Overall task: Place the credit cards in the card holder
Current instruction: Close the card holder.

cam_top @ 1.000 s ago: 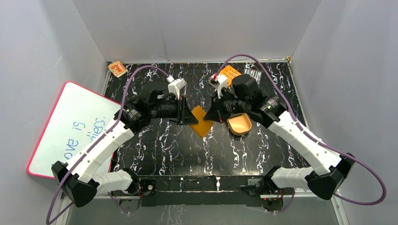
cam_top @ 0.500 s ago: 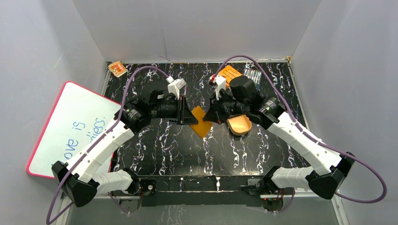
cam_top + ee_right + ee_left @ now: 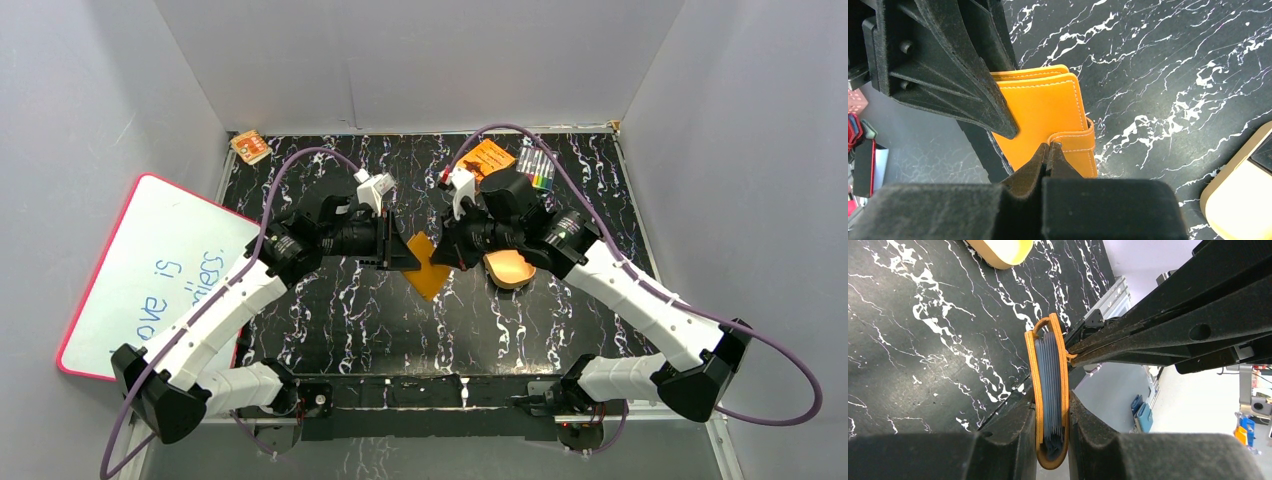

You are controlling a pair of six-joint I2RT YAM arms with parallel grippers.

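Note:
The card holder point(image 3: 428, 268) is an orange leather wallet, held folded above the middle of the table. My left gripper point(image 3: 403, 250) is shut on it, one finger on each cover point(image 3: 1051, 407). In the left wrist view, the blue-grey edges of the credit cards point(image 3: 1050, 380) show packed between the card holder's point(image 3: 1064, 365) covers. My right gripper point(image 3: 447, 254) is shut, and its tips point(image 3: 1050, 146) touch the snap strap on the card holder's point(image 3: 1043, 107) outer face. The right gripper's fingers point(image 3: 1168, 335) come in from the right in the left wrist view.
A gold oval tray point(image 3: 512, 270) lies just right of the wallet, under the right arm. An orange book point(image 3: 490, 157) and a pack of coloured markers point(image 3: 537, 166) lie at the back. A small orange item point(image 3: 250, 146) sits back left. A whiteboard point(image 3: 150, 270) leans at the left wall.
The right arm has dipped a little, uncovering more of the marker pack. The wallet has dipped slightly lower between the two grippers. Both grips are unchanged.

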